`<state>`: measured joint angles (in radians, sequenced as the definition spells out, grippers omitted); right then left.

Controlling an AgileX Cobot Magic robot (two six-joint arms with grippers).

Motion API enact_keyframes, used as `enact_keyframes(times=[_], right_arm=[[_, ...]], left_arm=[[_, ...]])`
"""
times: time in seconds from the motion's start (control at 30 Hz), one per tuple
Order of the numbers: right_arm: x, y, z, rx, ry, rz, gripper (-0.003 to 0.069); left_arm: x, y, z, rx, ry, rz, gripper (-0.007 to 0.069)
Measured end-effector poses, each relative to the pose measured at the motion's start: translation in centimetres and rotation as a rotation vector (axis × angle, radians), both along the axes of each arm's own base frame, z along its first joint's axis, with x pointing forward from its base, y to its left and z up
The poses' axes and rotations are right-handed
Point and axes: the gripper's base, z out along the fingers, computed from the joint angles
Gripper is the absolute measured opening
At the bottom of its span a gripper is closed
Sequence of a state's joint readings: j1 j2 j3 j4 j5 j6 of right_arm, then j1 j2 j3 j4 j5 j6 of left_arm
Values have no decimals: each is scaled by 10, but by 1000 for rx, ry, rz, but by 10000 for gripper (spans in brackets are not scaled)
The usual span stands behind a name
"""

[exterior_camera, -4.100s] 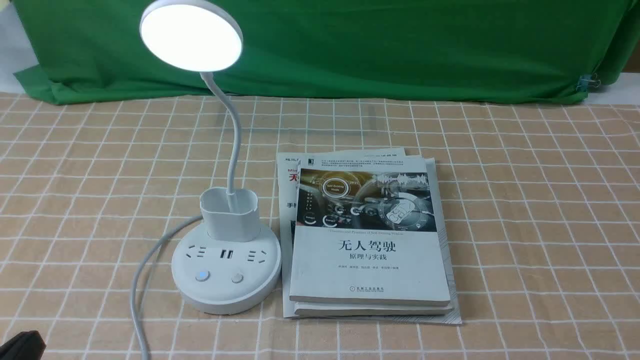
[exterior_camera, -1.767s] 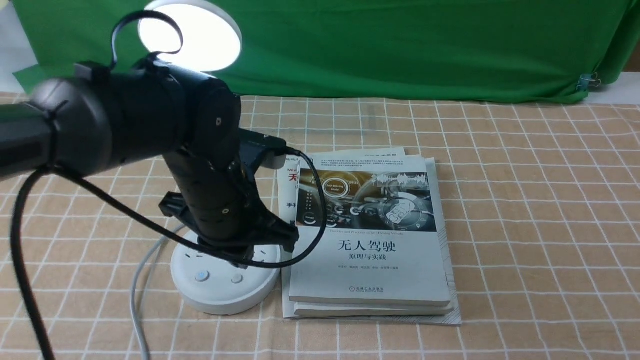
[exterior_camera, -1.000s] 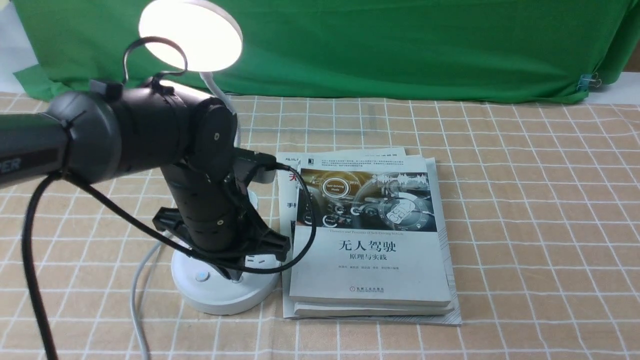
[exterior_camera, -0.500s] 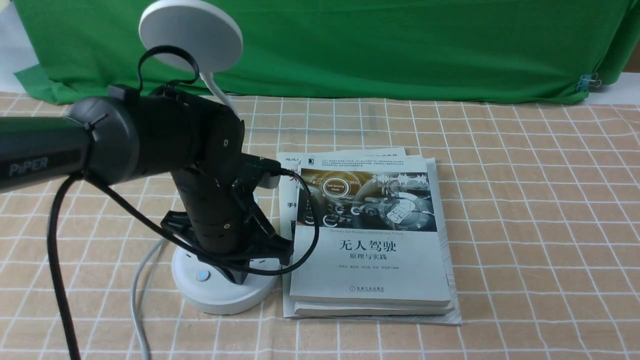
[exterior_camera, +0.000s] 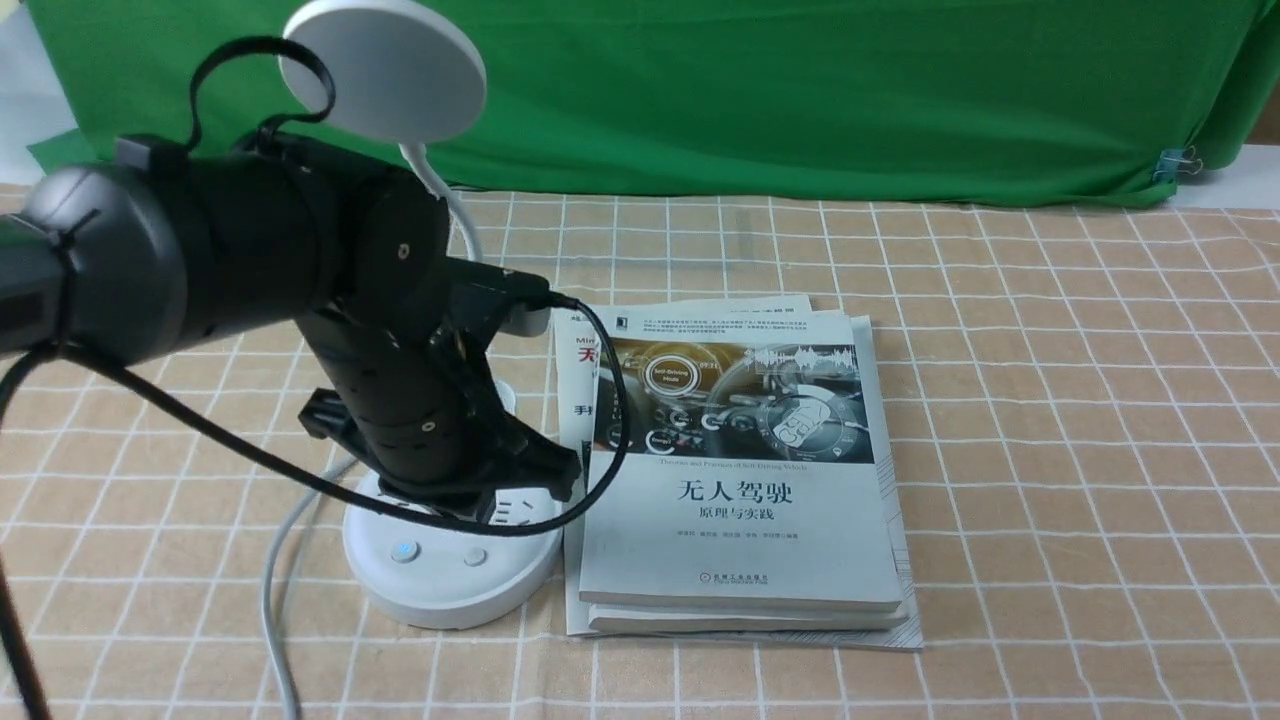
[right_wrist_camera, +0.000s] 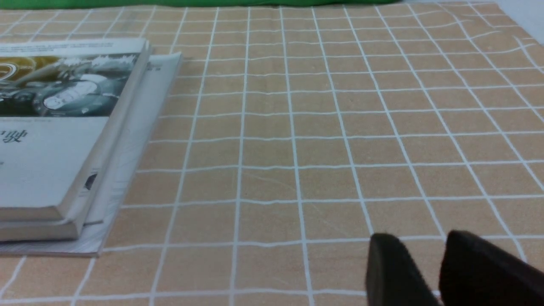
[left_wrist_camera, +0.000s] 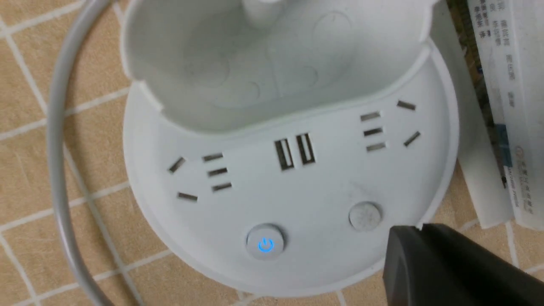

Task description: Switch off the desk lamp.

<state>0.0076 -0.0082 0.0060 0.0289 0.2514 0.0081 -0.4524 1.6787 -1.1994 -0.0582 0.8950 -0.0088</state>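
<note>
The desk lamp [exterior_camera: 450,585] stands lower left of centre in the front view, its disc head unlit and its base just beside the stacked books [exterior_camera: 740,540]; the left gripper [left_wrist_camera: 418,231] hovers by the plain round button [left_wrist_camera: 364,216], fingers pressed together. The right gripper [right_wrist_camera: 427,244] sits low over the checked cloth [right_wrist_camera: 297,148], fingers a sliver apart.

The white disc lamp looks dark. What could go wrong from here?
The left gripper hovers right beside the plain round grey button on the white round-based desk lamp; a dip could press it, perhaps relighting the lamp. The arm's black cable loops near the grey-covered stacked books; pulling away might drag it across them.
</note>
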Motion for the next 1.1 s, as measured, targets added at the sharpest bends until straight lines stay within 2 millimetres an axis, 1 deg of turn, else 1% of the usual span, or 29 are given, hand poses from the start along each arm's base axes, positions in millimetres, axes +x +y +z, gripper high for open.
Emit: enact_keyframes(times=[0.1,0.2,0.23,0.27,0.33,0.37,0.4,0.43,0.5,0.57,0.6,0.63,0.8,1.1], right_arm=[[0,0,0,0,0,0,243],[0,0,0,0,0,0,243],[0,0,0,0,0,0,243],[0,0,0,0,0,0,243],[0,0,0,0,0,0,243],[0,0,0,0,0,0,243],[0,0,0,0,0,0,243],[0,0,0,0,0,0,243],[0,0,0,0,0,0,243],[0,0,0,0,0,0,243],[0,0,0,0,0,0,243],[0,0,0,1,0,0,243],[0,0,0,1,0,0,243],[0,0,0,1,0,0,243]], left_arm=[[-21,9,20,-55,-77,9,1],[-60,26,44,-158,-221,30,1],[-71,32,45,-189,-273,38,1],[-86,39,53,-235,-356,46,1],[-111,53,55,-306,-499,62,1],[-121,58,50,-329,-544,69,1],[-130,63,53,-366,-620,76,1],[-139,69,47,-391,-680,84,1],[-152,76,44,-427,-756,92,1],[-167,85,33,-426,-821,75,1],[-168,85,32,-423,-827,71,1],[-177,90,24,-412,-863,51,1],[-190,97,12,-414,-903,40,1],[-191,97,13,-340,-967,-46,1]])
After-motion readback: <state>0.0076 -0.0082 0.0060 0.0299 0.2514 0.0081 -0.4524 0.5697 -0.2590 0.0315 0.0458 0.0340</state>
